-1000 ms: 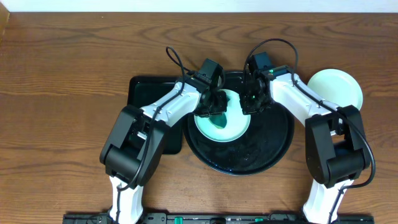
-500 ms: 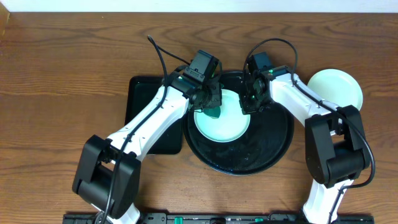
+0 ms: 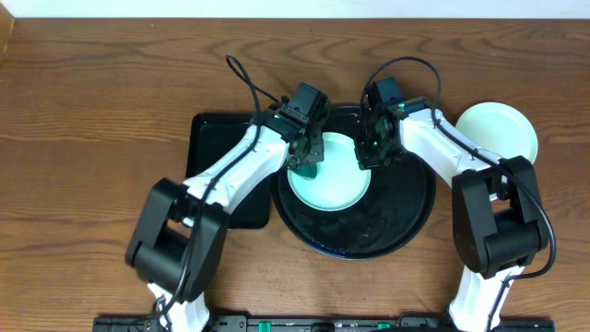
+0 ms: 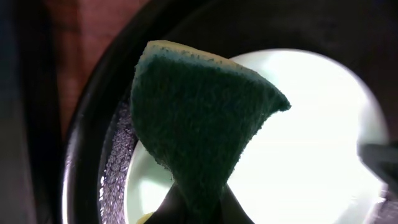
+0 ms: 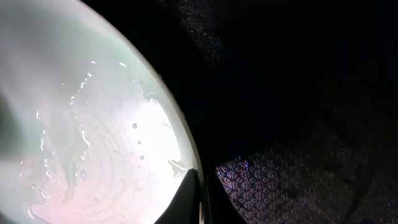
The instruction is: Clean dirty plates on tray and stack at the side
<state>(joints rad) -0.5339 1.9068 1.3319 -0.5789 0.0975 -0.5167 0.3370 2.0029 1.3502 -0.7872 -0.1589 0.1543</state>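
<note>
A pale mint plate [image 3: 332,183] lies on the far left part of the round black tray [image 3: 396,221]. My left gripper [image 3: 309,153] is shut on a dark green sponge [image 4: 199,124], which hangs over the plate's [image 4: 311,143] far left edge. My right gripper [image 3: 376,149] is shut on the plate's right rim. In the right wrist view its fingers [image 5: 189,199] pinch that rim, and the plate [image 5: 81,124] looks wet with streaks and droplets. A second pale plate [image 3: 498,132] sits on the table to the right of the tray.
A rectangular black tray [image 3: 217,152] lies left of the round tray, partly under my left arm. The round tray's floor [image 5: 298,93] is wet and speckled. Bare wooden table [image 3: 83,138] spreads to the left, right and front.
My left gripper has carried the sponge from the plate's middle toward its far left edge, and the left arm's elbow has swung about. The right gripper has stayed on the rim.
</note>
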